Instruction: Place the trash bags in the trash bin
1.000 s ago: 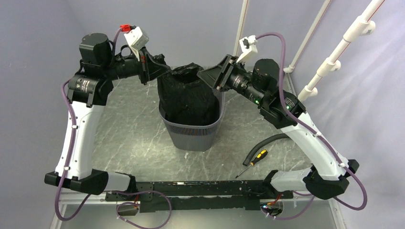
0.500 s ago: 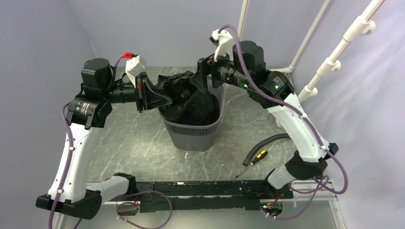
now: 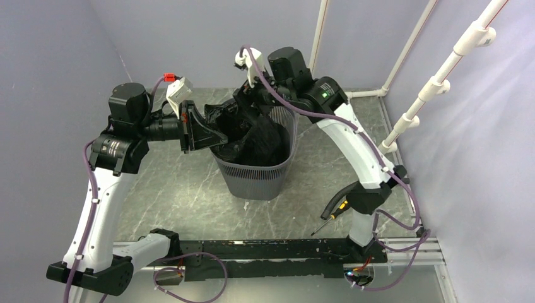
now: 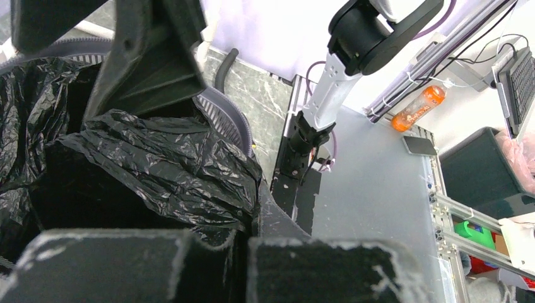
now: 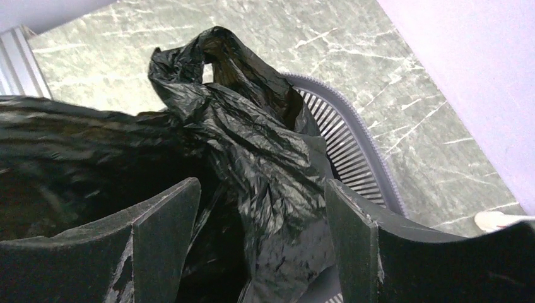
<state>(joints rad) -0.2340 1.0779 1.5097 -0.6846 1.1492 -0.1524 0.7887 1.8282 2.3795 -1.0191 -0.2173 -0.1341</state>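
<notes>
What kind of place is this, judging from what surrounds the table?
Probably a robotics lab test cell: a marble-patterned table walled by plain lilac panels, white pipe framing, and outside it aluminium rails and a keyboard.

trash bag [image 5: 258, 151]: thin black plastic film, glossy, wrinkled
trash bin [image 3: 252, 180]: dark grey plastic mesh, matt
table [image 3: 170, 189]: grey marble-look top, smooth

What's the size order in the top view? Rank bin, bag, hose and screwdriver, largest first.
1. bin
2. bag, lying mostly within the bin's rim
3. hose and screwdriver: not ranked, because the right arm hides most of the hose
</notes>
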